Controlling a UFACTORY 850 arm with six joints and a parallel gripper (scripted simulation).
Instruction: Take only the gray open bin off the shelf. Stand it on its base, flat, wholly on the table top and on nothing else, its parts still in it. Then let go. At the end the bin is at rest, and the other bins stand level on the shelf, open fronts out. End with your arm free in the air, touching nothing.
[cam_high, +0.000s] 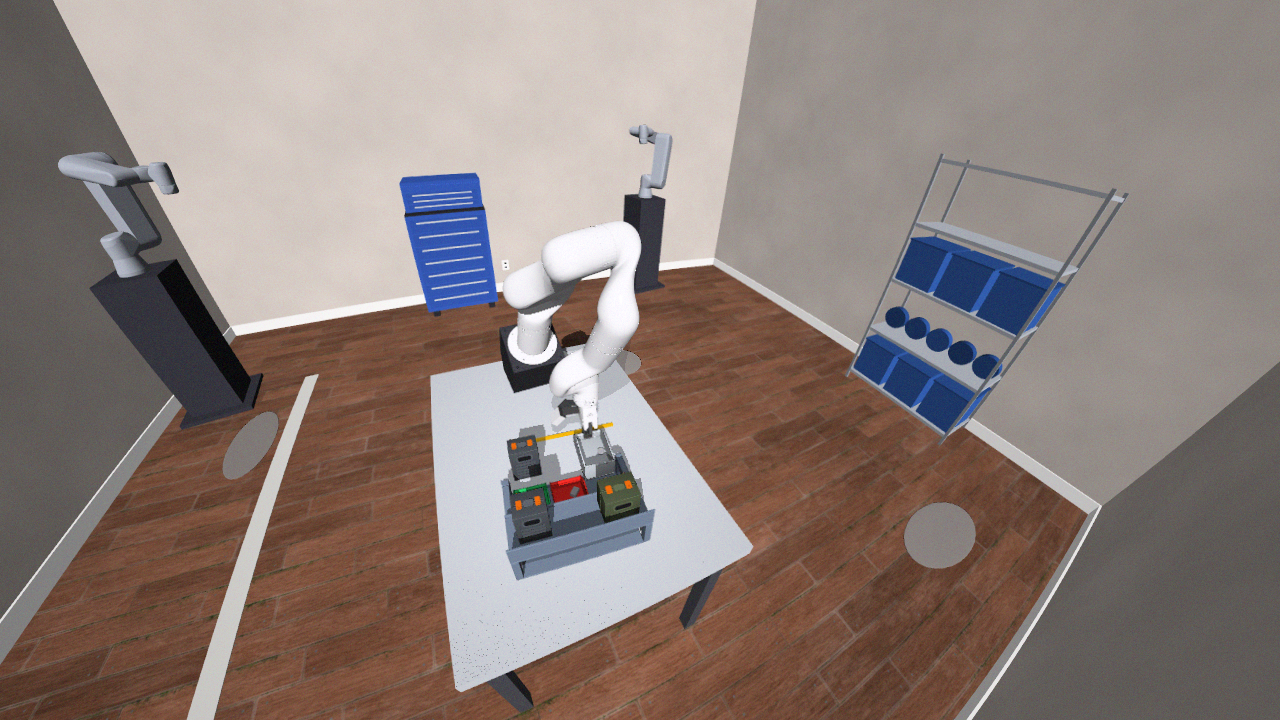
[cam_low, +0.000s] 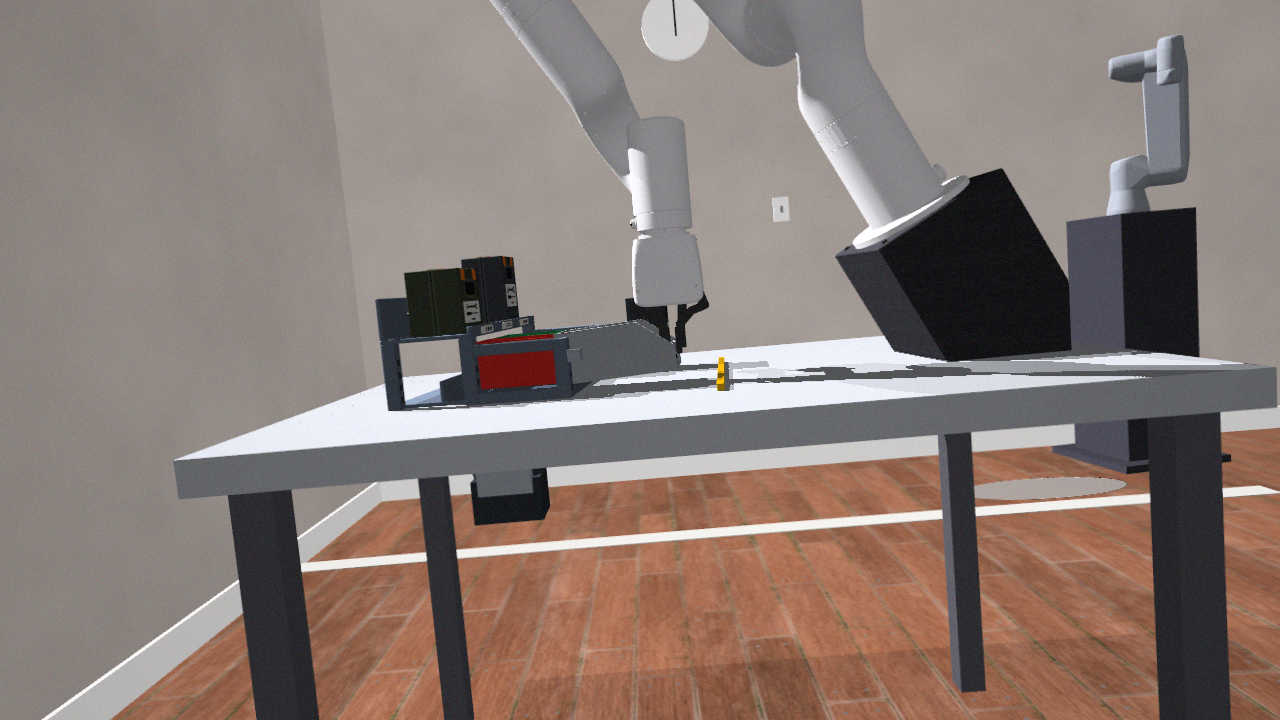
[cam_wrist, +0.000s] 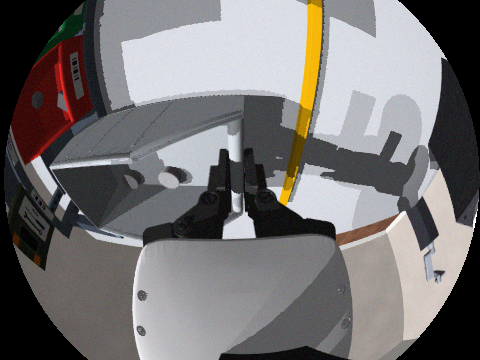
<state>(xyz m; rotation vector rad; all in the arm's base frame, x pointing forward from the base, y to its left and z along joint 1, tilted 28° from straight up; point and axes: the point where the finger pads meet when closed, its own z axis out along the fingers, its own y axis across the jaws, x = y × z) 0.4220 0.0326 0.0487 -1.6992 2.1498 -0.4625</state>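
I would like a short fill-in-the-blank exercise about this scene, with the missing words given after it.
1. The end effector is shut on the front rim of the ____ bin.
2. Beside that bin, still in the shelf, stands a ____ bin.
3. A thin ____ strip lies across the table in front of the shelf.
4. The dark green case rests on the ____ of the shelf.

Missing words: gray; red; yellow; top

The white labels on the dark cases (cam_low: 487, 287) are too small to read.
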